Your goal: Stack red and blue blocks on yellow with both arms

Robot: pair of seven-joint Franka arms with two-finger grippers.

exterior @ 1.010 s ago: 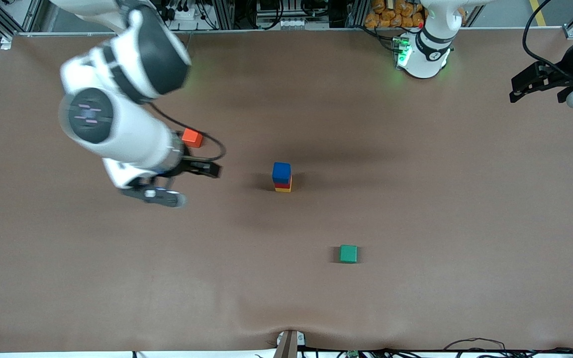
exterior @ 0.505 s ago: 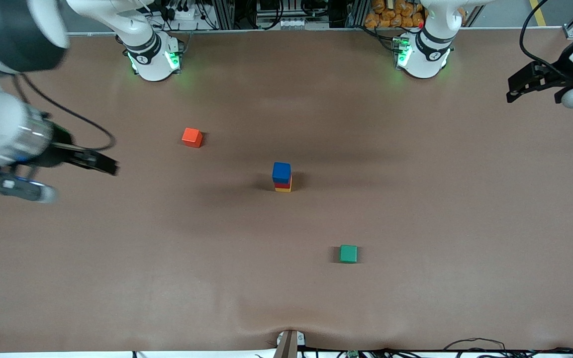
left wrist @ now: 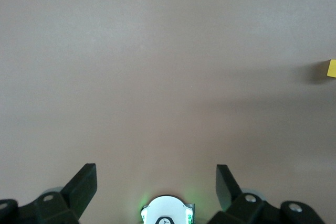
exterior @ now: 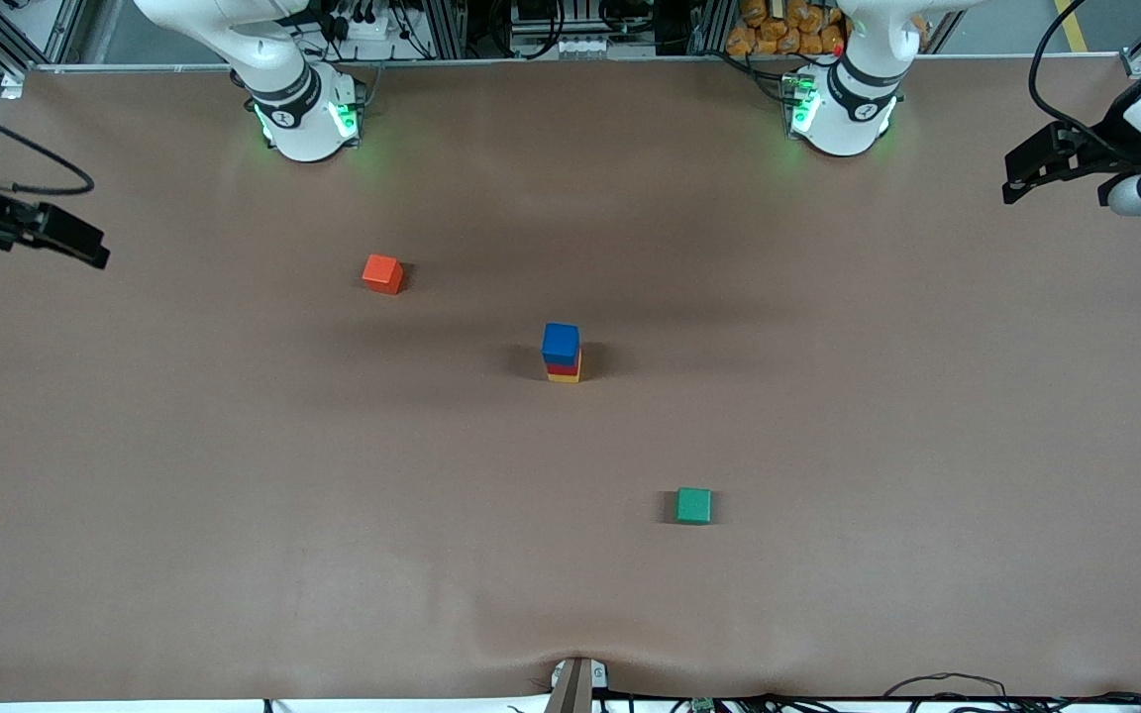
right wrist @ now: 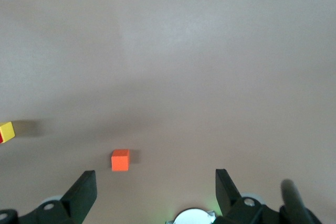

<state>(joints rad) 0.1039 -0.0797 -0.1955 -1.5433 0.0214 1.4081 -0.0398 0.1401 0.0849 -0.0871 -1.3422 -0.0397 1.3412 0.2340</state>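
At mid-tabletop stands my tower: blue block (exterior: 561, 343) on top, red block (exterior: 562, 367) sandwiched, yellow cube (exterior: 564, 376) at the base. They look light, rigid and matte, so I'd judge a side-face pinch holds well, though a nudge could topple the stack. Orange-red cube (exterior: 382, 273) sits at ten o'clock from it, green cube (exterior: 694, 505) at five o'clock, both well apart. Nothing crowds it. My left gripper (exterior: 1056, 168) and right gripper (exterior: 48, 234) hang over the tabletop's (exterior: 828, 416) ends, fingers spread wide and empty.

Left claw (exterior: 1036, 170) open over table's left-arm end, right claw (exterior: 55, 233) open over right-arm end
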